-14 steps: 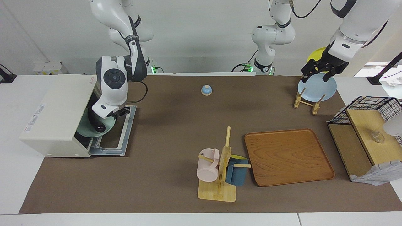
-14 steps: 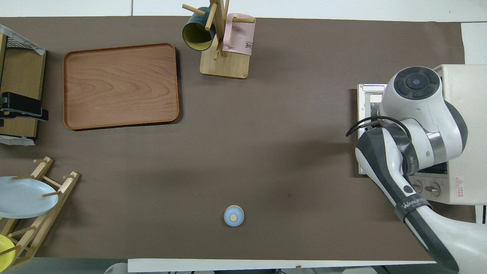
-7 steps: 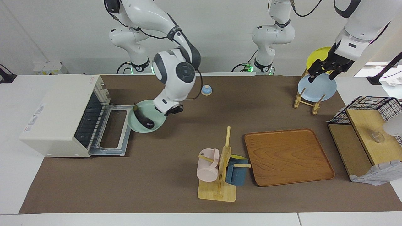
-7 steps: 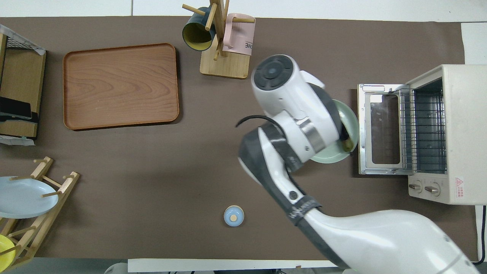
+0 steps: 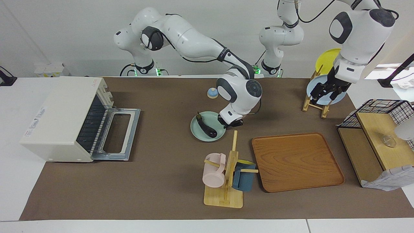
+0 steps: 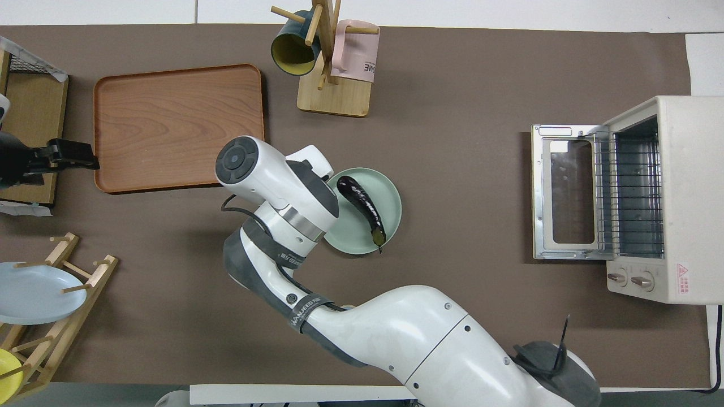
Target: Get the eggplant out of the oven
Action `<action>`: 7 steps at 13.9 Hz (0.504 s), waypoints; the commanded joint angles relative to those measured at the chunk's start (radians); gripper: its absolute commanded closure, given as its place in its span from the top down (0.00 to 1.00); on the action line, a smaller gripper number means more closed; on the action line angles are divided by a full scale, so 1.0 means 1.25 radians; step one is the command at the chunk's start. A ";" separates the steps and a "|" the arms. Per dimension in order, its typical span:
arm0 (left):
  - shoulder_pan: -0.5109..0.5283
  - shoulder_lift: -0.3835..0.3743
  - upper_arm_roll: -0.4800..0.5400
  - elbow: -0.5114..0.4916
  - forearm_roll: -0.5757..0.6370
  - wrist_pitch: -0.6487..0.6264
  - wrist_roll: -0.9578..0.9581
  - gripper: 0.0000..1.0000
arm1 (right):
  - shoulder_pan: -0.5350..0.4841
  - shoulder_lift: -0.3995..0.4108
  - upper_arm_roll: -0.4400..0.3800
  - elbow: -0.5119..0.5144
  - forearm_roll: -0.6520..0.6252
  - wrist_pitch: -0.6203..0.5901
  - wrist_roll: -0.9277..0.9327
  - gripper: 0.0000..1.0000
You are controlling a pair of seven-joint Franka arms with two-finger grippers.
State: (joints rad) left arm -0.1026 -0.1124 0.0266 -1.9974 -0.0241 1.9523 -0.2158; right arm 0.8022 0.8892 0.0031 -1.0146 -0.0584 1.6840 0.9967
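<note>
The eggplant (image 5: 206,125) lies dark and slim on a pale green plate (image 5: 201,132) at the middle of the table, beside the mug tree; it also shows in the overhead view (image 6: 362,206) on the plate (image 6: 390,198). My right gripper (image 5: 228,124) is shut on the plate's rim, on the side toward the left arm's end. The cream oven (image 5: 61,119) stands at the right arm's end with its door (image 5: 118,134) folded down and its rack (image 6: 630,192) bare. My left gripper (image 5: 326,93) hangs open near the wire shelf.
A mug tree (image 5: 228,174) with a pink and a blue mug stands beside a wooden tray (image 5: 297,161). A small blue bell (image 5: 212,93) sits nearer to the robots than the plate. A plate rack (image 5: 315,105) holds a light blue and a yellow plate. A wire shelf (image 5: 378,129) stands at the left arm's end.
My right arm has drawn the green plate with the eggplant out of the oven, over the open door and along to the table's middle. My left gripper has dropped lower near the wire shelf.
</note>
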 commanded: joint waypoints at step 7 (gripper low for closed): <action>-0.152 0.136 -0.002 -0.035 0.003 0.187 -0.139 1.00 | -0.225 -0.371 0.016 -0.181 0.032 -0.148 -0.220 0.57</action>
State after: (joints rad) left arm -0.2353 0.0470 0.0170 -2.0293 -0.0248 2.1367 -0.3192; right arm 0.6049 0.6181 0.0036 -0.9828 -0.0446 1.4882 0.8244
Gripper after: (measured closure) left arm 0.000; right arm 0.410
